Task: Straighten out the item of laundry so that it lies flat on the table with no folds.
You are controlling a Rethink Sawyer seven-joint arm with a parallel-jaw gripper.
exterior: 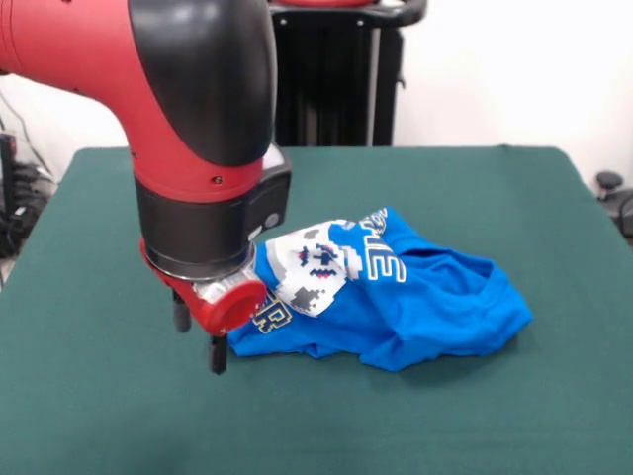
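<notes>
While the gripper [200, 340] hung low at the shirt's [396, 297] edge, its two black fingers [218, 353] stood apart and apparently gripped nothing, though the wrist hid part of them. A good move would pinch one loose edge and draw it outward, low over the table [495, 198]. The blue shirt lay bunched near the table's middle, its white print folded over.

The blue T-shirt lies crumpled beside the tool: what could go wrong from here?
1. The tool stands at the edge of the T-shirt, so a pull from there may drag the whole bundle across the table instead of spreading it.
2. The printed part is folded over on top; a grip could catch two layers and keep the fold.
3. The arm hides the shirt's near corner, so the hold is hard to judge.
</notes>
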